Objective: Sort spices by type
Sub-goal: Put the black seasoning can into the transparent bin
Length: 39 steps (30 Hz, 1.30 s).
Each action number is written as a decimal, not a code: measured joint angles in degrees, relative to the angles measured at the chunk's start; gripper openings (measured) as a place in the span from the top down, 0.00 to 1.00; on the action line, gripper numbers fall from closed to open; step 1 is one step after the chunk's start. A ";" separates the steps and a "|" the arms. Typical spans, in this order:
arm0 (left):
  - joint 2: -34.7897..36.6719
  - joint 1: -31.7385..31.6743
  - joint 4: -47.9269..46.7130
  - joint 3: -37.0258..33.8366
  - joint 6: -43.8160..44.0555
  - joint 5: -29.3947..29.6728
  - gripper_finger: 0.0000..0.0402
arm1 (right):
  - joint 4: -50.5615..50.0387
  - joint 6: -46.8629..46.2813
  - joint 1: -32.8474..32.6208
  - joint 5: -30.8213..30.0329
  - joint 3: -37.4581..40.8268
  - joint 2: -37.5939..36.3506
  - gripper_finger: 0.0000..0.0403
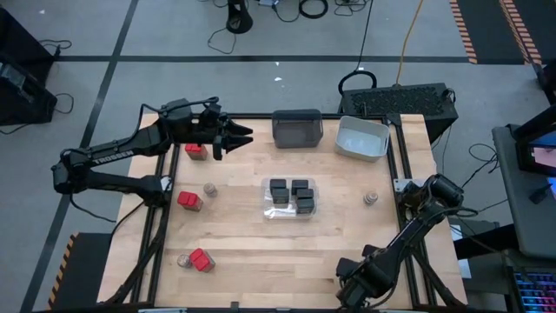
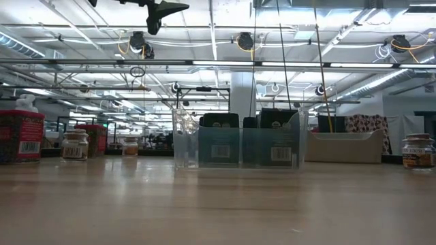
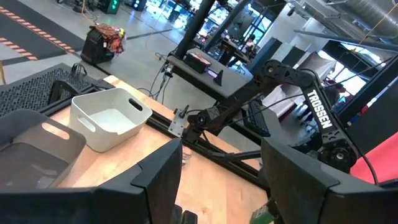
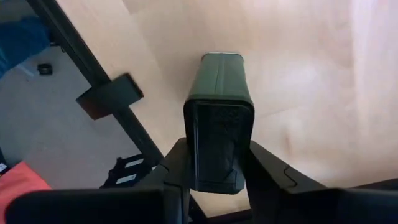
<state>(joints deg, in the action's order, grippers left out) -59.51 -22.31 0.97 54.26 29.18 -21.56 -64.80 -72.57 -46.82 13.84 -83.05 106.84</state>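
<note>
Right gripper (image 4: 214, 180) clamps dark spice tin (image 4: 219, 118) — lift straight, carry to clear bin (image 1: 292, 211); left gripper (image 1: 236, 137) half-open, empty

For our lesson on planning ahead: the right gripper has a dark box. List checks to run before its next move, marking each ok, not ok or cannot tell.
1. Right gripper closed on the dark box: ok, a finger sits against each side.
2. Box lifted off the table: cannot tell.
3. Room in the clear bin with the other dark boxes: ok, one corner looks free.
4. Left gripper out of the way: ok, it is open at the back, beside a red box.
5. Sorting finished: not ok, red boxes and a jar stand loose.
</note>
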 joint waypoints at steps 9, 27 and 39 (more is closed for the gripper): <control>0.00 0.00 -0.02 0.00 -1.75 -0.72 0.44 | -7.26 5.65 5.32 -4.97 0.02 -9.90 0.79; 0.00 -2.79 -0.87 0.00 -13.19 -3.84 0.44 | 3.00 43.51 37.49 -10.89 -5.75 -18.44 0.77; 0.02 -7.39 -6.68 0.00 -16.13 -5.46 0.44 | 12.12 58.85 47.17 -8.84 -8.50 -12.86 0.77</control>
<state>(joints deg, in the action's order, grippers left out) -59.48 -29.69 -5.71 54.26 13.05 -27.03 -52.68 -13.72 0.35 5.00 -91.55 93.98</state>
